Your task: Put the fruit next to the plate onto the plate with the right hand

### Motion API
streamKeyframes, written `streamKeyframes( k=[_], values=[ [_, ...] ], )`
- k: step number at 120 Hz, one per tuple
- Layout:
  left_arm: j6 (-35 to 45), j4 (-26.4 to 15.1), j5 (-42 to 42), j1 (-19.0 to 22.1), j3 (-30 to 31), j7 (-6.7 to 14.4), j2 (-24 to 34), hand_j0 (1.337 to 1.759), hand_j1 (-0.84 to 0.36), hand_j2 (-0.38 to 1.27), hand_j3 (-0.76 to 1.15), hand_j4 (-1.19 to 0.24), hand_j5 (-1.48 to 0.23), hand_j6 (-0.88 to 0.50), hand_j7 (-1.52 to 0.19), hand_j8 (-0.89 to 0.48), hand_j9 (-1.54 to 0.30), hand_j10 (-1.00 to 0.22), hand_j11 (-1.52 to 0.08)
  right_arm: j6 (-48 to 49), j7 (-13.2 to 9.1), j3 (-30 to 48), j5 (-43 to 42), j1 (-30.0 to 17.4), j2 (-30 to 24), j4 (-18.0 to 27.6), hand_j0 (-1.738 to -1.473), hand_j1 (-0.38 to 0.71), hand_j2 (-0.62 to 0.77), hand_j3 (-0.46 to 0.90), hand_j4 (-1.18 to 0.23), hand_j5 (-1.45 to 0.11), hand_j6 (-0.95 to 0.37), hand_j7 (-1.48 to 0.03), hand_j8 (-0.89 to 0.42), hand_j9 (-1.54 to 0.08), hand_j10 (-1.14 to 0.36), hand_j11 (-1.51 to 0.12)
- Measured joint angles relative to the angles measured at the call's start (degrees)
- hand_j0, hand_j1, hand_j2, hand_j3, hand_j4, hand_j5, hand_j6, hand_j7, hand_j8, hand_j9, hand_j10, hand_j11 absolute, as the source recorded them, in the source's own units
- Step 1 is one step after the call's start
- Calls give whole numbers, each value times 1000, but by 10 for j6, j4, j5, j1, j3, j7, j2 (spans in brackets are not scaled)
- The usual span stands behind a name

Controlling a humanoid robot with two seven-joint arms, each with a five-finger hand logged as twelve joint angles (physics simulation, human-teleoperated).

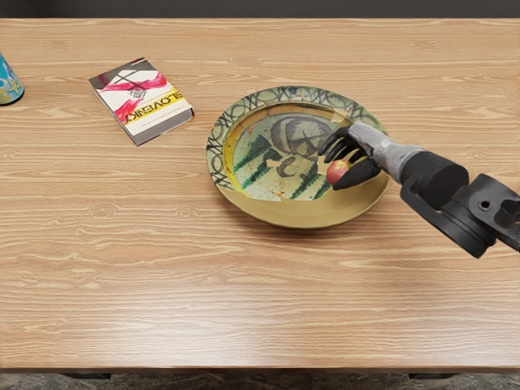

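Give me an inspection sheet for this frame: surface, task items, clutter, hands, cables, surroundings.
Surface: wooden table, fills most of the view.
Job's things: patterned plate right of centre; small red-yellow fruit over the plate's right inner side. Cannot tell whether it touches the plate.
Clutter: book lying flat up-left of the plate, apart from it; blue container cut off by the left edge.
Grippers: right hand over the plate, fingers curled around the fruit; left hand not in view.
Cables: nothing seen.
Surroundings: dark strip beyond the far edge, a sliver of floor below the near edge.
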Motion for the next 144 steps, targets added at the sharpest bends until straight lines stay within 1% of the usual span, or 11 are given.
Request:
streamKeyframes(
  k=[20, 28, 47, 61, 68, 83, 93, 106, 124, 135, 144],
  values=[
    [0, 0, 0, 0, 0, 0, 0, 1658, 73, 46, 0, -230, -299, -230, -299, -230, -299, -230, -299, 0, 0, -10, 0, -1, 9, 0, -1657, 262, 138, 0, -582, -777, -588, -766, -435, -771, -458, -770],
    [0, 0, 0, 0, 0, 0, 0, 1658, 73, 46, 0, -230, -299, -230, -299, -230, -299, -230, -299, 0, 0, -11, -1, -1, 11, 0, -1658, 241, 97, 0, -551, -732, -556, -724, -440, -727, -456, -726],
    [0, 0, 0, 0, 0, 0, 0, 1658, 73, 46, 0, -230, -299, -230, -299, -230, -299, -230, -299, -2, 0, -11, -2, 0, 8, 0, -1658, -13, 36, 0, -308, -408, -311, -404, -258, -405, -265, -405],
    [0, 0, 0, 0, 0, 0, 0, 1658, 73, 46, 0, -230, -299, -230, -299, -230, -299, -230, -299, 6, 0, 8, 9, 2, -14, 0, -1658, -139, 18, 0, -193, -254, -195, -251, -165, -252, -169, -252],
    [0, 0, 0, 0, 0, 0, 0, 1658, 73, 46, 0, -230, -299, -230, -299, -230, -299, -230, -299, 33, 0, 33, 40, 3, -33, 0, -1658, -180, 12, 0, -155, -203, -157, -201, -134, -202, -137, -202],
    [0, -1, 0, 0, 0, 0, 0, 1658, 73, 46, 0, -230, -299, -230, -299, -230, -299, -230, -299, 154, 1, 94, 154, 2, -93, -5, -1658, -237, 4, 0, -103, -133, -104, -132, -92, -133, -93, -132],
    [-1, -1, 0, 5, 0, 0, 0, 1658, 73, 46, 0, -230, -299, -230, -299, -230, -299, -230, -299, 267, 33, 116, 242, 1, -131, -39, -1658, -259, 0, 0, -82, -106, -84, -105, -75, -105, -75, -105],
    [-1, -3, 0, 18, 0, 0, 0, 1658, 73, 46, 0, -230, -299, -230, -299, -230, -299, -230, -299, 400, 100, 130, 334, 1, -173, -95, -1658, -278, -2, 0, -65, -83, -67, -82, -61, -83, -61, -83],
    [-1, -3, -1, 31, 0, 1, 0, 1658, 73, 46, 0, -230, -299, -230, -299, -230, -299, -230, -299, 471, 185, 134, 409, -14, -229, -169, -1658, -291, -5, 0, -53, -67, -54, -66, -51, -67, -51, -66],
    [-1, -2, -2, 33, 0, 2, 0, 1658, 73, 46, 0, -230, -299, -230, -299, -230, -299, -230, -299, 484, 215, 134, 429, -24, -246, -206, -1658, -295, -5, 0, -49, -61, -50, -61, -48, -61, -47, -61],
    [0, -1, -2, 33, 0, 3, 0, 1658, 73, 46, 0, -230, -299, -230, -299, -230, -299, -230, -299, 489, 229, 132, 436, -32, -254, -220, -1658, -298, -5, 0, -46, -59, -47, -58, -46, -58, -45, -58]
  ],
)
